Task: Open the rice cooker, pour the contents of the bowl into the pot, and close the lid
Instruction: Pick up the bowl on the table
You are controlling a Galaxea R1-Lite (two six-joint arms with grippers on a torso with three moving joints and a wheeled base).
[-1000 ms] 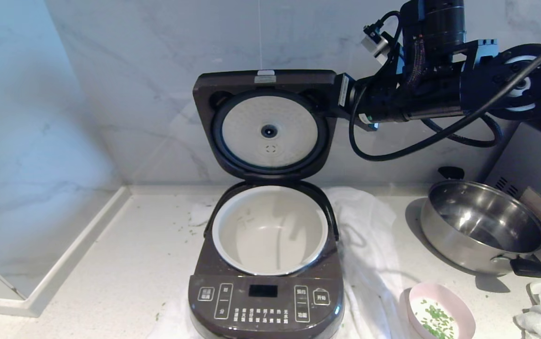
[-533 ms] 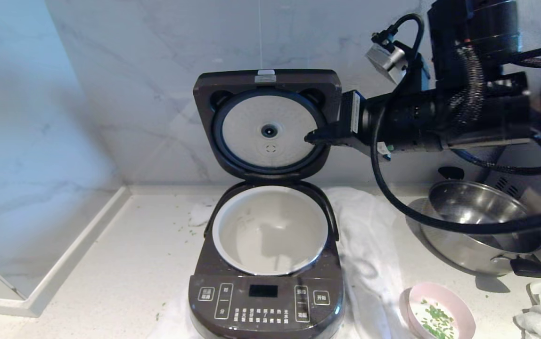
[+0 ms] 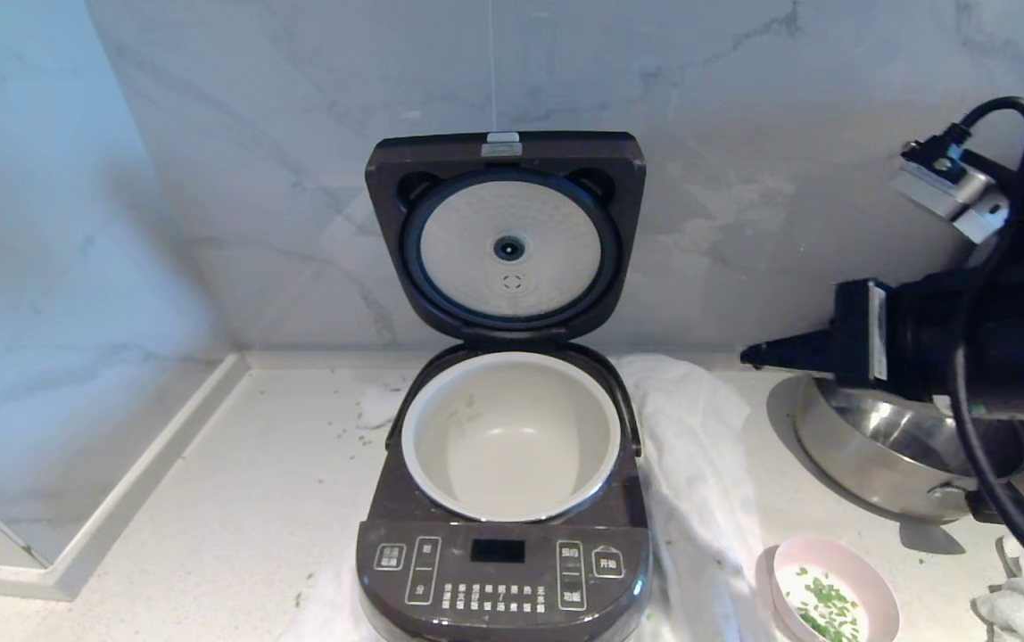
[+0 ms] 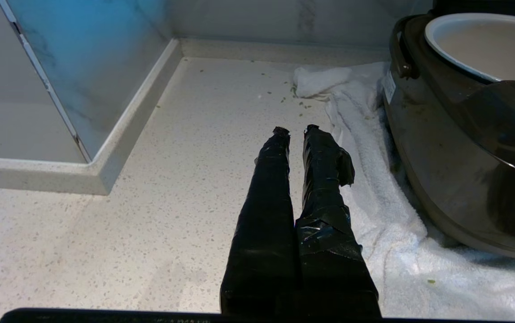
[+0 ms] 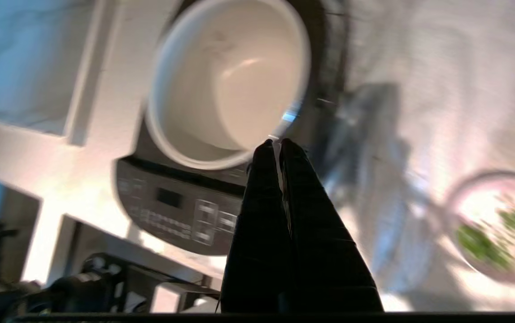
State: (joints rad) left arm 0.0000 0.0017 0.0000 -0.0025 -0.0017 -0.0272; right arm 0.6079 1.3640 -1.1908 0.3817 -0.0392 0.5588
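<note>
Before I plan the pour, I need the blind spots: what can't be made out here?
- bowl: cut off by the head view's bottom edge; blurred in the right wrist view.
- steel pan: partly hidden by the right arm in the head view.
- panel labels: too small to read.
- lid: only its underside shows.

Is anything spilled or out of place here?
Yes. Small green bits lie scattered on the counter beside the rice cooker, like those in the bowl. A crumpled white towel lies under the cooker.
</note>
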